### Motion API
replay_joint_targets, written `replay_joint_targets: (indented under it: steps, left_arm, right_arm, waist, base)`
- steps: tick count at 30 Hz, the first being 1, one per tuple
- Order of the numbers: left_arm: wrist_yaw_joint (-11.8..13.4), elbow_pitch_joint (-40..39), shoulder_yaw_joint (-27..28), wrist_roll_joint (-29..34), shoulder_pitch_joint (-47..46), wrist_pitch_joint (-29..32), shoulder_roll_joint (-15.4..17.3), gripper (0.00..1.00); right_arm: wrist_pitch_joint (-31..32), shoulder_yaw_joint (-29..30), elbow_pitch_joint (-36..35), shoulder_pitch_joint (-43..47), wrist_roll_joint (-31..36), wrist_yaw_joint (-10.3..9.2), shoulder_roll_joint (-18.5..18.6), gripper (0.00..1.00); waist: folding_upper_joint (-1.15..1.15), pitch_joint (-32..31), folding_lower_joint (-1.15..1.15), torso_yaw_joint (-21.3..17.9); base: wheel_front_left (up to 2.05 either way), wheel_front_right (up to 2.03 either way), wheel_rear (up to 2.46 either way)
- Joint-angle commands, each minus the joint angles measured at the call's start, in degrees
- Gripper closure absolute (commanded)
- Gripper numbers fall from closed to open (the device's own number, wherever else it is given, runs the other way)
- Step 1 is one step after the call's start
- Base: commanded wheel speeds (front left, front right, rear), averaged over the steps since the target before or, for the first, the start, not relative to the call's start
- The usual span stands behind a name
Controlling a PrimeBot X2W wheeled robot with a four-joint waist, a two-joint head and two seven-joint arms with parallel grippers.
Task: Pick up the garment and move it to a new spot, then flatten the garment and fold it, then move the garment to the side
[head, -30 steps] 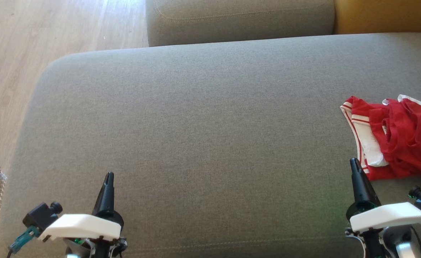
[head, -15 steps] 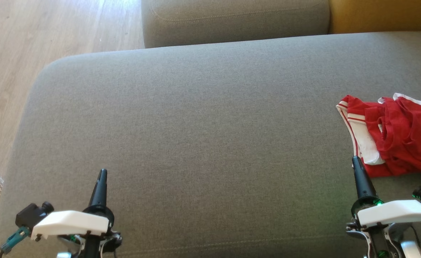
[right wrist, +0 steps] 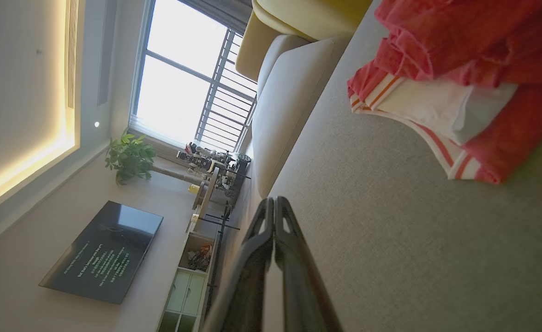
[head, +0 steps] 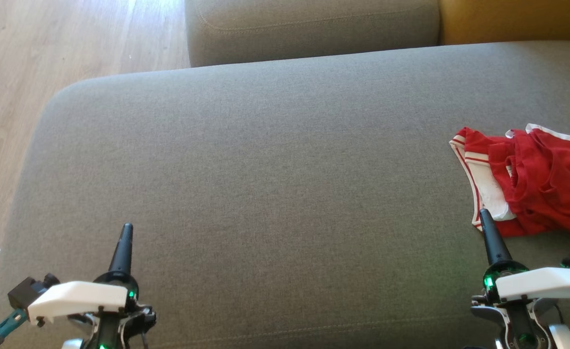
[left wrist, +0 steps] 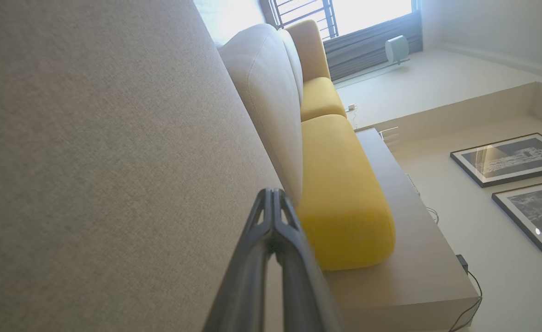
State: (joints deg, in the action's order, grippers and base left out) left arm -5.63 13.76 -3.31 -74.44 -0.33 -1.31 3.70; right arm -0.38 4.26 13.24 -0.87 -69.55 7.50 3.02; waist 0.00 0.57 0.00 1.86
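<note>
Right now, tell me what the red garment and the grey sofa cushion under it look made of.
Red garment: thin, soft cloth, probably a sports knit, matte; it lies in limp crumpled folds, with white striped trim. Grey sofa cushion: woven upholstery fabric, matte; fine flecked grain and a stitched seam show.

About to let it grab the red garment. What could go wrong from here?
1. The right hand is shut, its tip beside the white striped edge of the garment; unless it opens first, it may just push the cloth.
2. The garment lies crumpled in overlapping layers, so a pinch may catch only one.
3. It runs off the head view's right edge, hiding its extent.
</note>
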Motion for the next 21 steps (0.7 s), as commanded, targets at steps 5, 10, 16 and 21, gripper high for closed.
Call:
replay_joint_targets:
  steps: [5,10,16,21]
  left_arm:
    - [-0.61,-1.22,2.62,-3.75,-3.59,1.24,0.95,1.0]
    - [-0.84,-0.97,3.51,-6.7,-3.97,2.1,0.94,1.0]
    - [-1.12,-0.66,4.59,-10.23,-4.43,3.13,0.92,1.0]
    - [-1.35,-0.4,5.5,-13.17,-4.82,4.0,0.9,1.0]
  right_arm:
    - [1.17,-0.36,-1.36,-3.29,-4.53,-0.01,0.94,1.0]
    - [2.01,-0.13,-0.98,-3.64,-8.08,-0.01,0.93,1.0]
    - [3.03,0.15,-0.52,-4.06,-12.35,-0.01,0.91,1.0]
    - [3.88,0.38,-0.14,-4.41,-15.9,-0.01,0.89,1.0]
  waist:
    - [0.0,-0.06,0.0,-0.29]
    - [0.0,-0.12,0.0,-0.58]
    - [0.0,-0.19,0.0,-0.93]
    - [0.0,-0.25,0.0,-1.22]
  base:
    - [0.0,0.0,0.0]
    - [0.0,0.0,0.0]
    - [0.0,0.0,0.0]
    - [0.0,0.0,0.0]
